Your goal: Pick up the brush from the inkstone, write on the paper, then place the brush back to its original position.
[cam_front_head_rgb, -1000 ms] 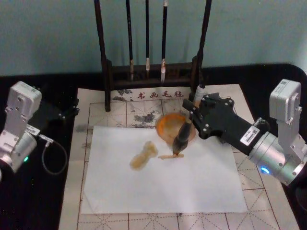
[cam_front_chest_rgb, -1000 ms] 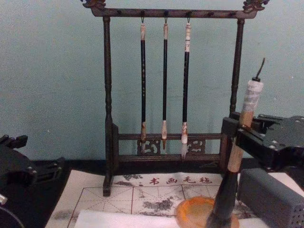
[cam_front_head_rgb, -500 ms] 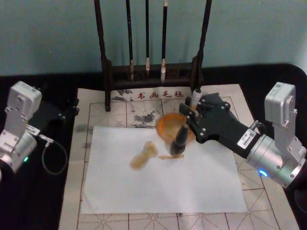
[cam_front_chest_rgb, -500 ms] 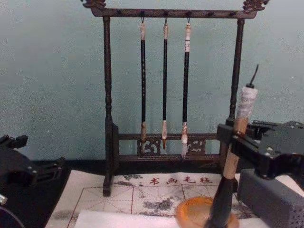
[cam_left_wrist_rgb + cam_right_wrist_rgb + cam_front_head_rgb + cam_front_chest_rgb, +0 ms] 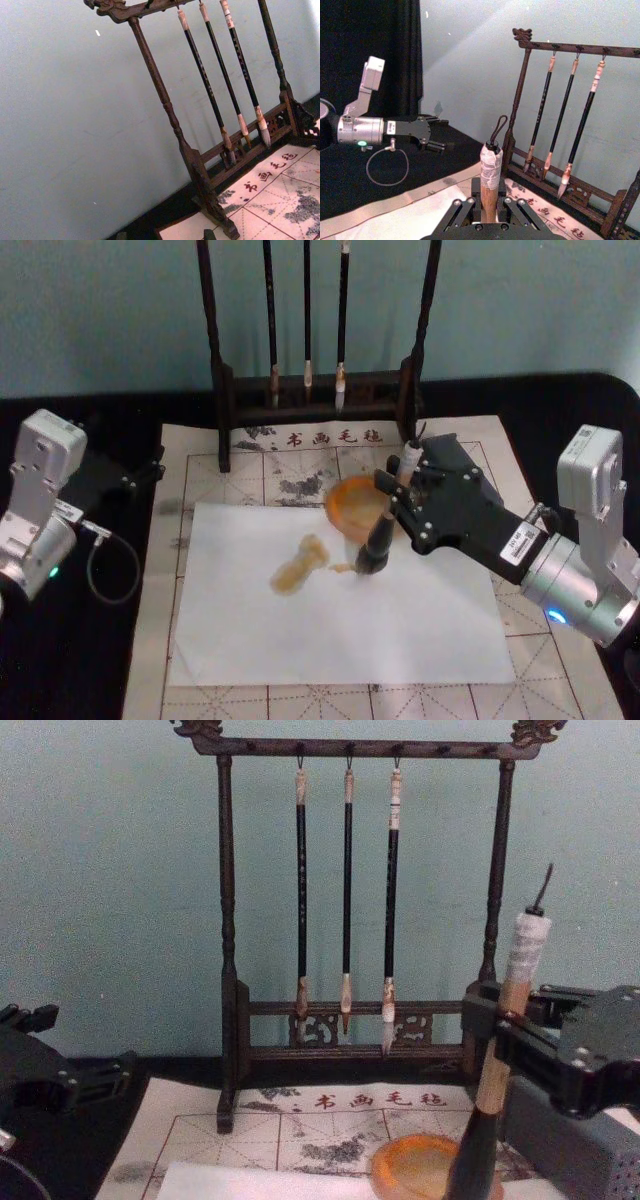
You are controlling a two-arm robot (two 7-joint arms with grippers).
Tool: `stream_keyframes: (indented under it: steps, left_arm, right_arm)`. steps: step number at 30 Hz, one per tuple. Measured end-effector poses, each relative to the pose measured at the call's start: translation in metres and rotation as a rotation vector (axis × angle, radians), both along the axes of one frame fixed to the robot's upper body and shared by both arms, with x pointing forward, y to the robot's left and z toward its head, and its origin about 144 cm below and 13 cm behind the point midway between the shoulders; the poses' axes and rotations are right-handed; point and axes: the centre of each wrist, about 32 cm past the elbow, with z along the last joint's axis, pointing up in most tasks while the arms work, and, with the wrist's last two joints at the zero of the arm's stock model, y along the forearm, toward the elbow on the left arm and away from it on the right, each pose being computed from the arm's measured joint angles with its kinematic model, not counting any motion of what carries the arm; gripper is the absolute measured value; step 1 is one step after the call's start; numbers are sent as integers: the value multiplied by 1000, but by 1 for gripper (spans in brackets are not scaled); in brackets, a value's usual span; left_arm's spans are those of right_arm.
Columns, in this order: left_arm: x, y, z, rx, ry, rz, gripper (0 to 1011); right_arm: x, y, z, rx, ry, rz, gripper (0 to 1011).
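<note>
My right gripper (image 5: pixel 394 502) is shut on the tan handle of the brush (image 5: pixel 376 542), which stands nearly upright. The dark brush head touches the white paper (image 5: pixel 340 630) just in front of the orange inkstone (image 5: pixel 350 502). Brownish wet marks (image 5: pixel 298 566) lie on the paper to the left of the tip. In the chest view the brush (image 5: pixel 497 1065) rises past the inkstone (image 5: pixel 415 1167), its white-wrapped end and loop on top. The right wrist view shows the brush (image 5: pixel 490 175) between the fingers. My left gripper (image 5: pixel 140 472) is parked open at the left, off the mat.
A dark wooden rack (image 5: pixel 312 390) with three thin hanging brushes stands behind the inkstone. A cream felt mat (image 5: pixel 200 462) with a red grid lies under the paper. A looped cable (image 5: pixel 112 565) hangs by the left arm. Black cloth covers the table on both sides.
My right gripper has shifted slightly nearer to me and the brush stands a little more upright. The tip stays on the paper by the thin stroke. The left arm has not moved.
</note>
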Motion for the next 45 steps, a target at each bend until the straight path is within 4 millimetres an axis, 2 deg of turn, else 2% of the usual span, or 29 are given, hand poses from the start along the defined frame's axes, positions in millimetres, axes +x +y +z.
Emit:
stream_keyframes:
  steps: [25, 39, 45]
  left_arm:
    - [0, 0, 0, 0, 0, 0, 1001]
    - [0, 0, 0, 0, 0, 0, 1001]
    - [0, 0, 0, 0, 0, 0, 1001]
  right_arm:
    - [-30, -8, 2, 3, 11, 37, 185]
    - [-39, -11, 8, 12, -7, 59, 185]
    - [-36, -12, 10, 22, -22, 47, 185]
